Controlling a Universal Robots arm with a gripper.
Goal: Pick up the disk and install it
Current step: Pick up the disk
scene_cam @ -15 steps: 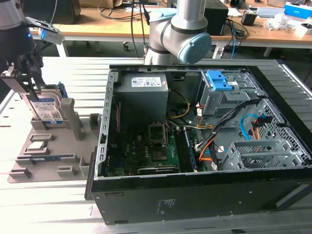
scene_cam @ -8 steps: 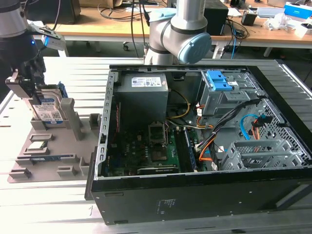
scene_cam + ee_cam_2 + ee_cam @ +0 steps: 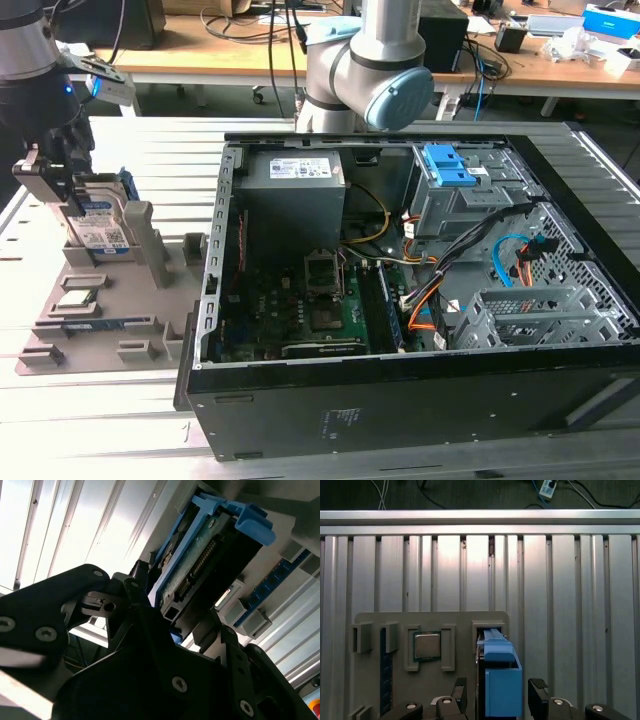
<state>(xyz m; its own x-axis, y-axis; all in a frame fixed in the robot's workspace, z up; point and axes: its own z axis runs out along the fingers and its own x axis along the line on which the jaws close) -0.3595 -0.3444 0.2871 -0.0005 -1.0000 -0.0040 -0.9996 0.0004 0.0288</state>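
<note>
The jaws of the gripper [image 3: 498, 692] are seen parted, one finger [image 3: 538, 685] on each side of the disk [image 3: 499, 665], with a narrow gap visible on both sides, so nothing is judged to be clamped yet. The disk is stood on edge in a slot of the grey fixture tray [image 3: 110, 300], at the exterior view's left, well apart from the open computer case [image 3: 400, 400]. This upright seating is judged to offer the thin upper edge to the jaws, so that the thickness can be spanned. The long axis appears to run upright, though this cannot be settled. The labelled broad face is turned toward the near side and the exterior view's right. A processor chip [image 3: 427, 646] is lodged in a neighbouring pocket, just beside the disk.
</note>
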